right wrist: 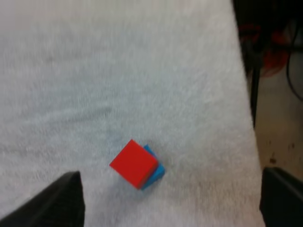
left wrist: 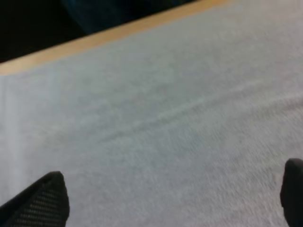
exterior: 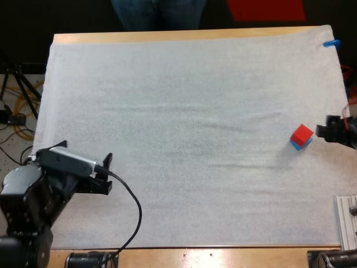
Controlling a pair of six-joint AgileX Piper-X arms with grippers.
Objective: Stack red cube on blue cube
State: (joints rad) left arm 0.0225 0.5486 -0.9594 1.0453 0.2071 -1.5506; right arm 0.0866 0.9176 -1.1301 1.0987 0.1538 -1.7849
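Table [exterior: 167, 36] carries the white mat [exterior: 184, 139]; a person's legs [exterior: 159, 14] stand beyond the mat's far edge. Our left gripper [exterior: 107, 174], jaws apart, hangs over the mat's near left corner. Our right gripper [exterior: 324, 132], jaws apart, faces the red cube [exterior: 302, 134], stacked askew on the blue cube [exterior: 304, 146] near the mat's right edge.

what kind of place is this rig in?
Probably a robotics lab bench: left gripper and right gripper over a white mat on a wooden table, a tripod-like stand and loose cables on the floor beside it, a person's legs at the far side.
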